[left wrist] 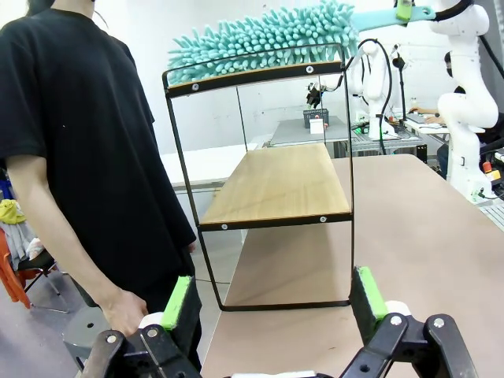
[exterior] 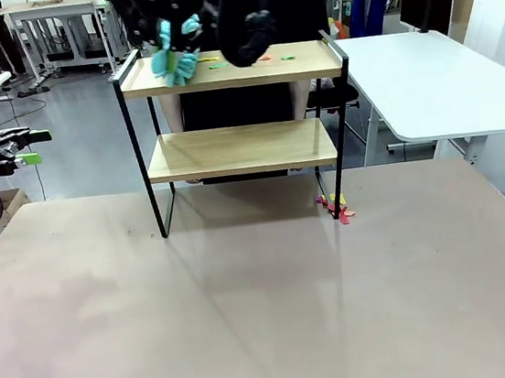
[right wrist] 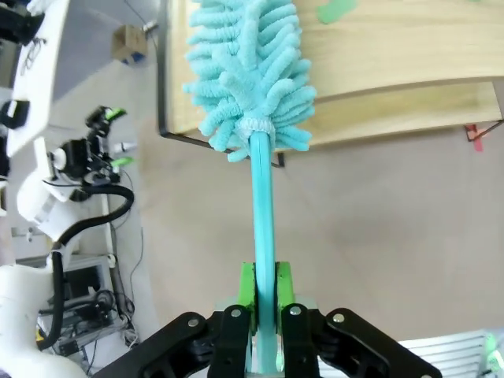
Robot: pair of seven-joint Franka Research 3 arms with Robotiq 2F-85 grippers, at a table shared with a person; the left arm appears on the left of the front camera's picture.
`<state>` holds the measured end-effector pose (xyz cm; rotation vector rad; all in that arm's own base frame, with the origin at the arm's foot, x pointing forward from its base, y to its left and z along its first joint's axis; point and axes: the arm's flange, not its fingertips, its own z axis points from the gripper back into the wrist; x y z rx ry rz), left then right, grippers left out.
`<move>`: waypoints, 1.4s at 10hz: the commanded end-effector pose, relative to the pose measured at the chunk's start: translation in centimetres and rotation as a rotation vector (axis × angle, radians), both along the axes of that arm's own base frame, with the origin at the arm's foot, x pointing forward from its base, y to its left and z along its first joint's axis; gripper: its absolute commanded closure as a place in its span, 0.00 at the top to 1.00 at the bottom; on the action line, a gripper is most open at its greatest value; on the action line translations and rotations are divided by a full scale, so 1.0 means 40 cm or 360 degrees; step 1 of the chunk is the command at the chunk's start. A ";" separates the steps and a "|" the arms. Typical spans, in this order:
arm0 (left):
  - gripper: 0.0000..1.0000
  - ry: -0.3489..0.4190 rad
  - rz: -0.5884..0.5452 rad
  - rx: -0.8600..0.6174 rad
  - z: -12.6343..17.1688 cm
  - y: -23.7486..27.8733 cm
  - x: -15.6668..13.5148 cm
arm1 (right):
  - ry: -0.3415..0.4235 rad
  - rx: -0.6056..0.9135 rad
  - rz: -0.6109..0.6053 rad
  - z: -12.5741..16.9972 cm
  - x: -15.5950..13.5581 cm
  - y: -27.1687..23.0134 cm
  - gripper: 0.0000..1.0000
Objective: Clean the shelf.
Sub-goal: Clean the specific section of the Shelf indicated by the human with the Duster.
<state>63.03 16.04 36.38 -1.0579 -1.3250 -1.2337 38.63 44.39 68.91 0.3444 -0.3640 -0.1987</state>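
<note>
The shelf (exterior: 240, 149) stands mid-table: two light wooden boards in a thin black frame. A teal fluffy duster (exterior: 173, 59) is held with its head on the left end of the top board, where small green and red paper scraps (exterior: 286, 56) are scattered. My right gripper (right wrist: 264, 303) is shut on the duster's handle (right wrist: 262, 213), above and on my side of the shelf. The duster head (right wrist: 248, 71) covers the board's end. Left of the table, apart from the shelf, my left gripper (left wrist: 272, 299) is open and holds nothing. It looks along the shelf (left wrist: 276, 185) from the side.
A person in a black shirt (left wrist: 87, 150) stands just behind the shelf, one hand (left wrist: 126, 311) hanging at their side. Red and yellow scraps (exterior: 336, 206) lie on the table by the shelf's front right leg. A white table (exterior: 442, 83) stands at the right.
</note>
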 end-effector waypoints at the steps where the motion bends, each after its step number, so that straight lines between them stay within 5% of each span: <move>1: 1.00 -0.0009 0.0001 -0.0003 0.009 -0.002 -0.006 | 0.0089 -0.0054 0.0058 -0.038 -0.020 -0.101 0.13; 11: 1.00 -0.0009 0.0001 -0.0003 0.009 -0.002 -0.006 | 0.0301 -0.0431 -0.0273 -0.048 -0.054 -0.438 0.13; 14: 1.00 -0.0009 0.0001 -0.0003 0.009 -0.002 -0.006 | 0.0166 -0.0536 -0.0428 0.010 -0.084 -0.475 0.13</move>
